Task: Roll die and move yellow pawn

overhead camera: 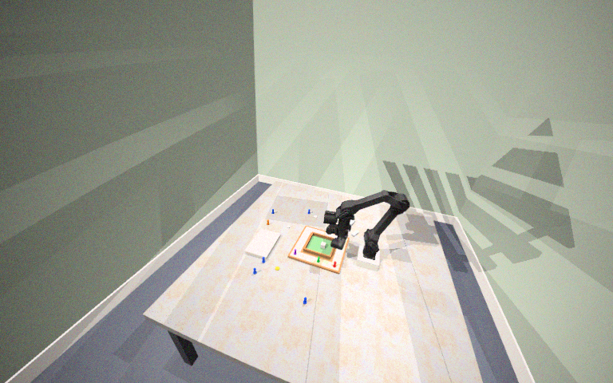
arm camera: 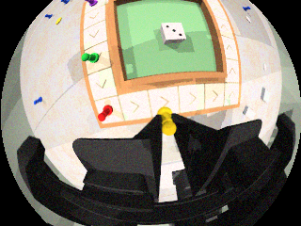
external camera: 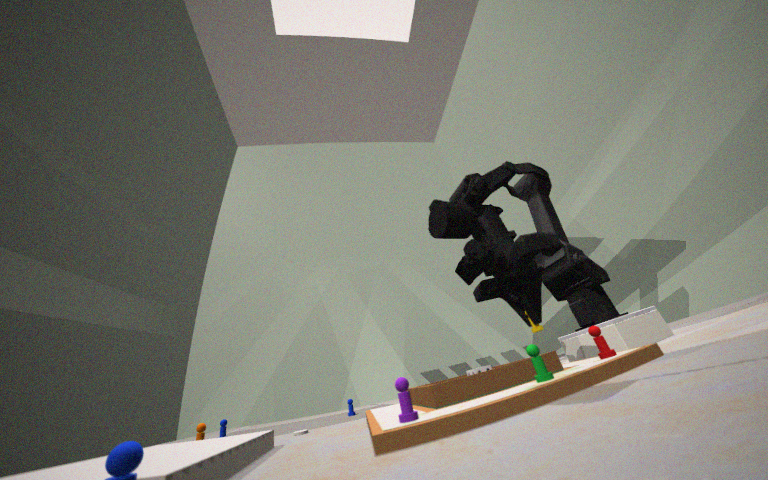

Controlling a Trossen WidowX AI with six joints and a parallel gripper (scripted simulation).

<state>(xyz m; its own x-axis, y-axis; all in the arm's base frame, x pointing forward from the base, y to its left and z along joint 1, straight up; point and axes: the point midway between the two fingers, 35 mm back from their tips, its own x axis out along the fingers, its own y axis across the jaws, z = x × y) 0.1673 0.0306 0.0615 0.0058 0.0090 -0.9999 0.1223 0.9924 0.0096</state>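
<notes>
My gripper is shut on the yellow pawn. The pawn is tilted and held above the board, near the side closest to the arm base. In the wrist view its base overlaps the middle of the near row, whose arrows point right. The white die rests on the green floor of the tray, with three pips on top.
A red pawn stands on the near left corner cell in the wrist view. A green pawn and purple pawn stand farther along. Blue pawns, a yellow disc and a pale slab lie beyond.
</notes>
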